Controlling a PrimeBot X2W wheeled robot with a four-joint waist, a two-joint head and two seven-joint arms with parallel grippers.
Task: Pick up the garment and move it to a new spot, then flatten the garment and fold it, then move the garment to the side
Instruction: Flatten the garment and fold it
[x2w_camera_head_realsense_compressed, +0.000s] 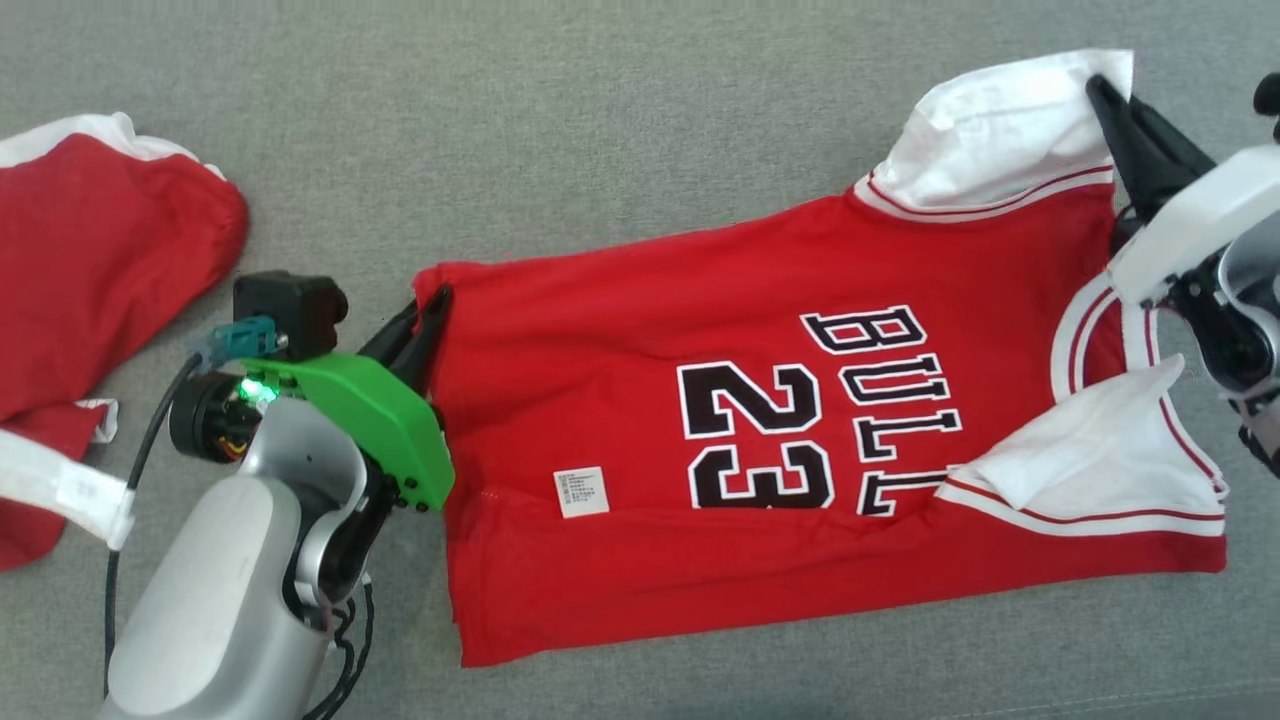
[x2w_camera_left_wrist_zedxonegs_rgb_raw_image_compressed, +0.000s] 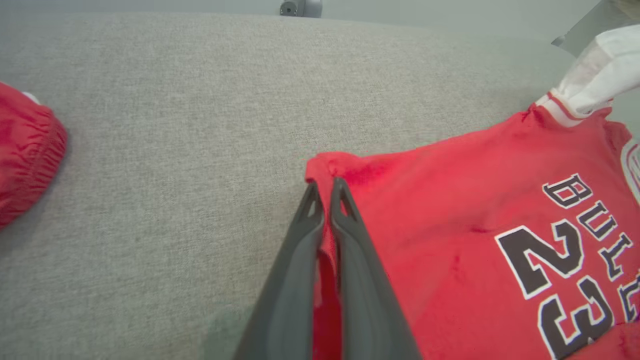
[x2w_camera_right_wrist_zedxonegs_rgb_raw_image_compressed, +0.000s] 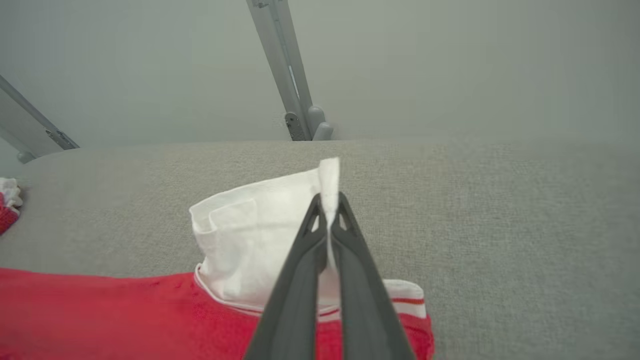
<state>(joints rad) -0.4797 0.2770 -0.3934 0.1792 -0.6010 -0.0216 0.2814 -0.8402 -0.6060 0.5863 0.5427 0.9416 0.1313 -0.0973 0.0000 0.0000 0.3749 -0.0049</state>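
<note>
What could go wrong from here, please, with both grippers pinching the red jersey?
1. The right gripper grips just a thin edge of the white sleeve; it might slip out on lifting.
2. The left gripper pinches one hem corner of the jersey, so the unheld near side may sag and bunch.
3. Another red garment lies close by that gripper and could get snagged.

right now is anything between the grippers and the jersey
Nothing visible. The left gripper is shut on a red bottom corner of the jersey, and the right gripper is shut on its white sleeve. Other red clothing lies apart, to the left.
</note>
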